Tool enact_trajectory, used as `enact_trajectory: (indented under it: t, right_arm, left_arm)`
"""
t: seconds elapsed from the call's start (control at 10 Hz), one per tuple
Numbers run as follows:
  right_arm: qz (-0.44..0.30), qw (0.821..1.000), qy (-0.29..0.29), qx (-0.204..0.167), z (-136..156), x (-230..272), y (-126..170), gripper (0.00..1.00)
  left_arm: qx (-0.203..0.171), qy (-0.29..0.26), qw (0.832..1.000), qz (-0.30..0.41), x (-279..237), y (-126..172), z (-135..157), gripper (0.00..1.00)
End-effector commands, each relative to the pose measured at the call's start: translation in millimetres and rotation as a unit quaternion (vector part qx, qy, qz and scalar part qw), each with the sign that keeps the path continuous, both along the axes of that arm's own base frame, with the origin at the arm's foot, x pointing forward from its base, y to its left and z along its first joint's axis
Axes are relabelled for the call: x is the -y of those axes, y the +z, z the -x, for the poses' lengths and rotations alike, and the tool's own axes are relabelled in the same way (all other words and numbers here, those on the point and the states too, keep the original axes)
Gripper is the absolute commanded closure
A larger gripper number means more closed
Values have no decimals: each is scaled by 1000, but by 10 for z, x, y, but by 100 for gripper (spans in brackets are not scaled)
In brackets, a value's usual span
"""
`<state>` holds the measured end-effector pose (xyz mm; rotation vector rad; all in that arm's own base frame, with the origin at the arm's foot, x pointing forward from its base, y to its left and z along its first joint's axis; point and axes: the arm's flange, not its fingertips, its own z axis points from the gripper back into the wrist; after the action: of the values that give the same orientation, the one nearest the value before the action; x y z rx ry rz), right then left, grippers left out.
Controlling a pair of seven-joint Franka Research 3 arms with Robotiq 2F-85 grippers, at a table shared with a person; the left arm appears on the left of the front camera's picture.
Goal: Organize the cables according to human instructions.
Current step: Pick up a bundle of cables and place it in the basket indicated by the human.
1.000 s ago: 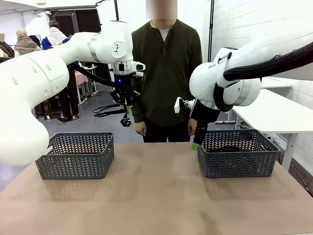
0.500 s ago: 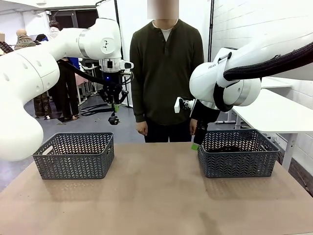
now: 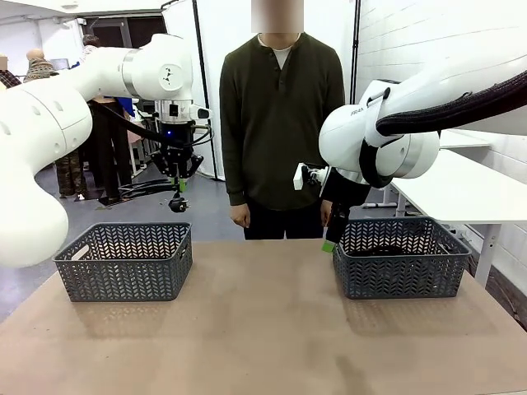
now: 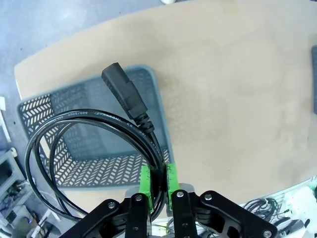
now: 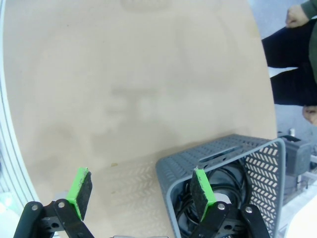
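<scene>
On my left I see the left gripper [image 3: 178, 188] raised high above the left basket [image 3: 125, 262], its green fingers [image 4: 145, 179] pinched shut on a cable [image 4: 89, 148]: a thin black cord looped in a wide coil, with a chunky moulded plug [image 4: 121, 91] at its end sticking out past the fingers. From the left wrist camera the coil hangs over the basket's [image 4: 99, 148] near corner, clear of its rim. That grey herringbone-mesh basket sits near the left edge of the brown surface [image 3: 263, 329], and the whole middle stretch between the two baskets is bare and gives me plenty of room. A person [image 3: 282, 123] in a dark green top stands at the far side, hands down at the surface's far edge. On my right, the right gripper [image 5: 141, 198] hovers with its fingers [image 5: 80, 191] spread wide apart, holding nothing, one over the bare surface and the other over the right basket's [image 3: 401, 257] corner. Inside that basket [image 5: 223, 158] I see more black cables [image 5: 223, 186] coiled together.
</scene>
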<state>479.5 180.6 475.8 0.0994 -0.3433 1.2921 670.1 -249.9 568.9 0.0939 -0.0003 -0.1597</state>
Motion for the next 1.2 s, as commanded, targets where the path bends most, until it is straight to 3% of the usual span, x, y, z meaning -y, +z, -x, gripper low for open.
enact_trajectory:
  t: [0.0, 0.4, 0.7, 1.1]
  right_arm:
    - [0, 1000, -4, 1, 1, 1, -12, 0]
    - [0, 1000, -4, 1, 1, 1, -12, 0]
    - [0, 1000, -4, 1, 1, 1, -12, 0]
    - [0, 1000, -4, 1, 1, 1, -12, 0]
  left_arm:
    - [-8, 32, 999, 5, -550, -687, 983, 100]
    - [-23, 75, 997, 8, -765, -924, 1089, 100]
    - [54, 163, 985, 31, -891, -981, 1014, 100]
    - [106, 201, 973, 48, -921, -832, 671, 100]
